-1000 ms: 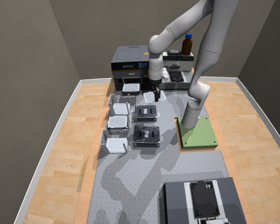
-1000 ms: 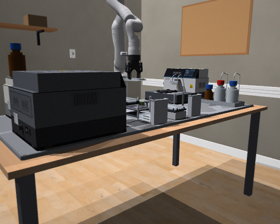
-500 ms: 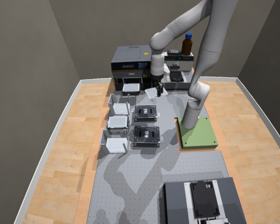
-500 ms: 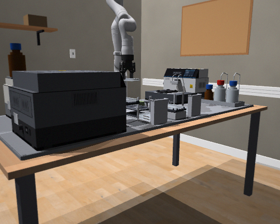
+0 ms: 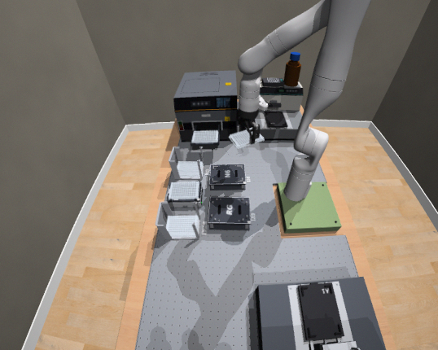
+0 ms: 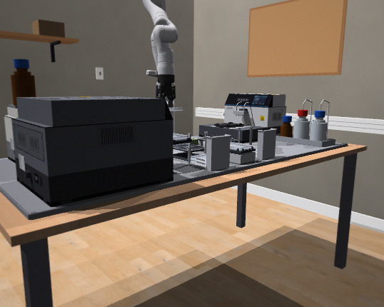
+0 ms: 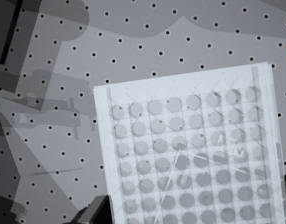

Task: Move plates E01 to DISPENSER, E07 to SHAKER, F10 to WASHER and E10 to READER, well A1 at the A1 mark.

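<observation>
My pincer grasps a translucent white multi-well plate, aloft just beside the dark rectangular instrument nest. Lowered askew, the plate could ride a locator and seat crooked.

a cork board hung on the far wall, and a wall shelf carried a brown box. a brown bottle with a blue cap stood on the unit at the back of the worktop. two grey bottles, one red-capped and one blue-capped, stood side by side near the worktop's far end, just beside a smaller brown bottle.
</observation>
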